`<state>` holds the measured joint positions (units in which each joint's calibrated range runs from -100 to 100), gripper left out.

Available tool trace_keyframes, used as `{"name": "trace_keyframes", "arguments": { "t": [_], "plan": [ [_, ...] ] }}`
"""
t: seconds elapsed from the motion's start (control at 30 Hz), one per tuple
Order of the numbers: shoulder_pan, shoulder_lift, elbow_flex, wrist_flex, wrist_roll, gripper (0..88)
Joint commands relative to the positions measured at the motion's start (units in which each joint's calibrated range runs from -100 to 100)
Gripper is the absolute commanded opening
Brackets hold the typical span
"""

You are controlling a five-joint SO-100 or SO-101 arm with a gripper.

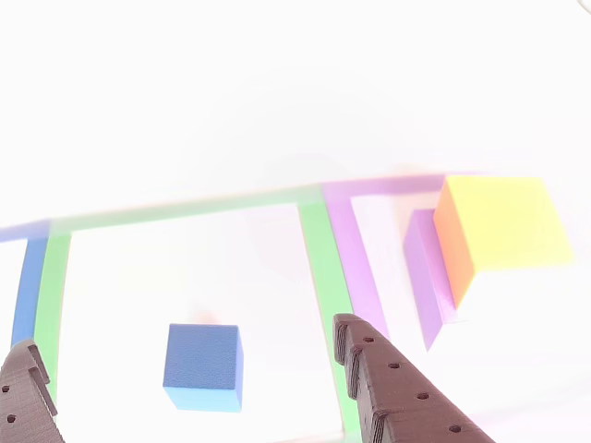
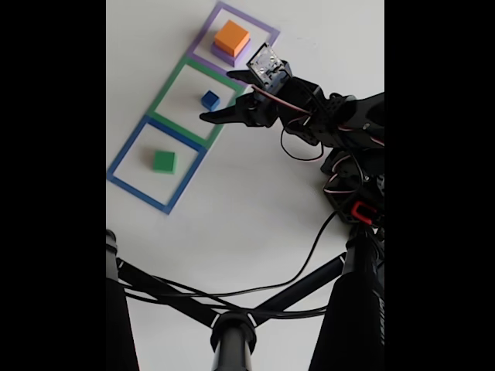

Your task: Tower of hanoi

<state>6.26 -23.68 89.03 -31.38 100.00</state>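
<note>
Three outlined squares run in a diagonal row on the white table point(image 2: 232, 224) in the fixed view. In the blue square point(image 2: 124, 179), leftmost and lowest, the green cube point(image 2: 163, 161) sits near the middle with bare floor all round. The green square point(image 2: 172, 83) holds the blue cube point(image 2: 210, 100) toward its right side, clear of the strips. In the purple square point(image 2: 267, 29), nearest the table's top edge, the orange cube point(image 2: 231, 37) rests on the purple cube point(image 2: 223, 56). The gripper point(image 2: 224, 97) hangs just right of the blue cube, fingers spread apart and empty, not touching it. Below, wide bare table.
</note>
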Motion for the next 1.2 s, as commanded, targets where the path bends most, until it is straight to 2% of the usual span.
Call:
{"name": "trace_keyframes", "arguments": {
  "t": [0.0, 0.33, 0.57, 1.17],
  "plan": [
    [-0.9, 7.2, -2.9, -8.5, 0.0, 36.6],
    [-1.8, 25.9, -5.4, -28.2, 0.0, 35.3],
    [-1.6, 35.8, -8.9, -35.5, 0.0, 33.0],
    [-2.5, 45.9, -10.4, -42.1, 0.0, 31.5]
  ]
}}
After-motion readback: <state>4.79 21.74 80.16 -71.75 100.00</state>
